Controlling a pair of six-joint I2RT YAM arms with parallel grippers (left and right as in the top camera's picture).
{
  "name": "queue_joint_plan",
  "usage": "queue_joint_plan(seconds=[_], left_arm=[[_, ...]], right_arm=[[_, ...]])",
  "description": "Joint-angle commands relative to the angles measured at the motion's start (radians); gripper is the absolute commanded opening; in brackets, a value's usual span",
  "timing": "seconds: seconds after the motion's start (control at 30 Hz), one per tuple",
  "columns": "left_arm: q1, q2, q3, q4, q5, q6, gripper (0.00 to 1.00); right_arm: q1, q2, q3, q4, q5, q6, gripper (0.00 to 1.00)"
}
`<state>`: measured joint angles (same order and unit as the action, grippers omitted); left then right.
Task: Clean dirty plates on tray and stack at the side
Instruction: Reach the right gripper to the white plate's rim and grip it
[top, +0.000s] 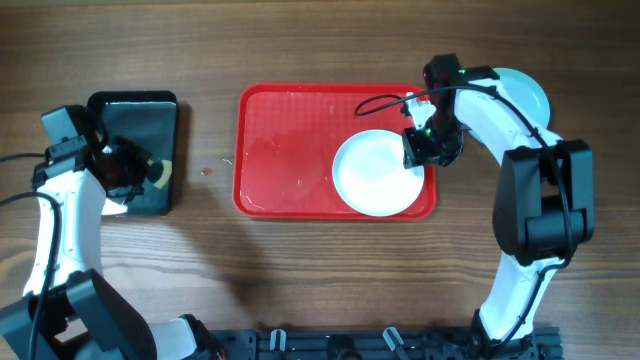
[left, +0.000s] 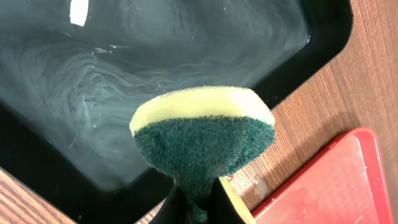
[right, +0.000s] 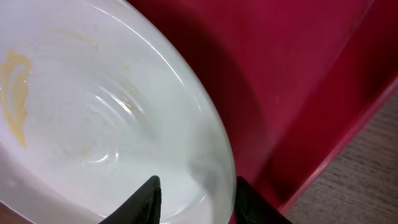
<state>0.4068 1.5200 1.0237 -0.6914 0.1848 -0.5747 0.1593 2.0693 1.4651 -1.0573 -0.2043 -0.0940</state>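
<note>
"Plate, the white round shallow one (right: 93, 112): where does it lie from your right gripper (right: 196, 198)?" asks the operator.

"Directly under it. My two fingers stand across its rim, one fingertip (right: 146, 199) over the inside of the plate, the other outside, over the large red plastic tray (right: 298, 74). The body of the plate goes away to my left, toward the middle of the tray. It sits at the right end of the tray and carries a yellowish smear (right: 15, 87)."

"Do you hold it?"

"Not yet. The jaws are rather narrow with the rim between them, but they are still closing on it."

"And the other arm?"

"Well apart. My left gripper (left: 193, 208) is closed on a yellow foam sponge with a dark green scouring face (left: 205, 140), above the glossy black rectangular tray (left: 93, 93) at the far left. So I judge the right arm is the nearer one. A round plate has no long axis, so the rim decides the grip. Farther right, on the wooden table (top: 300, 280), a pale aqua plate (top: 525, 95) shows behind my right arm."
</note>
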Motion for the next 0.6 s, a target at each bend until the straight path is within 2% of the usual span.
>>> queue_joint_plan(seconds=[0.0, 0.17, 0.2, 0.3, 0.37, 0.57], left_arm=[[0.003, -0.018, -0.010, 0.002, 0.010, -0.006, 0.04], [-0.002, -0.018, -0.010, 0.009, 0.054, -0.005, 0.04], [-0.011, -0.018, -0.010, 0.010, 0.055, -0.005, 0.04], [-0.056, -0.018, -0.010, 0.023, 0.117, 0.069, 0.04], [-0.101, -0.018, -0.010, 0.035, 0.172, 0.101, 0.04], [-0.331, -0.018, -0.010, 0.071, 0.178, 0.095, 0.04]], right_arm=[[0.000, 0.014, -0.079, 0.023, 0.003, 0.115, 0.39], [0.000, 0.014, -0.130, 0.067, 0.002, 0.177, 0.35], [0.000, 0.014, -0.130, 0.079, -0.011, 0.179, 0.24], [0.001, 0.014, -0.130, 0.127, -0.047, 0.227, 0.05], [0.001, 0.014, -0.130, 0.158, -0.074, 0.271, 0.04], [0.075, 0.014, -0.130, 0.280, -0.133, 0.355, 0.04]])
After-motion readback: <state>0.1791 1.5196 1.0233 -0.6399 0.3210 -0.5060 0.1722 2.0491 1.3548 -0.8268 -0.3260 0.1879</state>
